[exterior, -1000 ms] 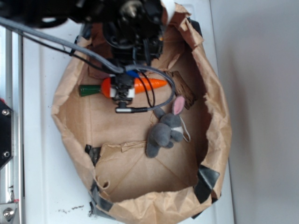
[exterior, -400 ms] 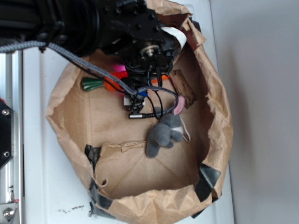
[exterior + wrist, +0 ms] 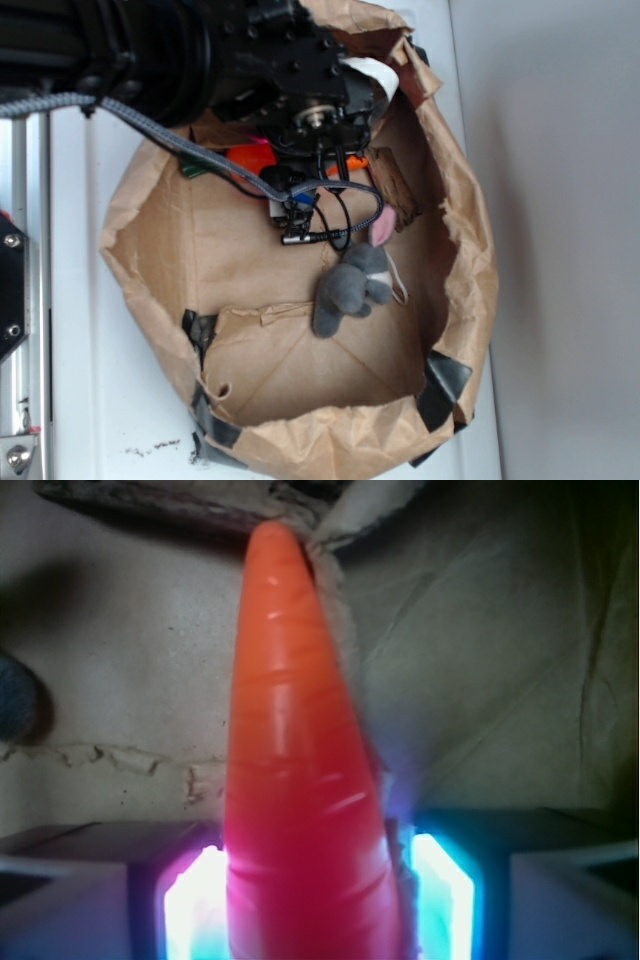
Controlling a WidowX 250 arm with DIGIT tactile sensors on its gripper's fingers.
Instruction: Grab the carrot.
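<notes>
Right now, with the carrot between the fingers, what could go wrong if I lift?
The carrot is glossy and tapered, and the gripper holds its thicker part; it could slide out along the taper.

The carrot's tip sits close against the torn paper liner, so it might snag when pulled up.

From the exterior view, cables hang near the plush bunny; they might drag it along.

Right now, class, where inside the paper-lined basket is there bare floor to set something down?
Bare brown paper lies below the grey plush bunny, and left of it toward the bag wall. The top is crowded: black gripper, glossy orange toy carrot, dark wooden block.
</notes>
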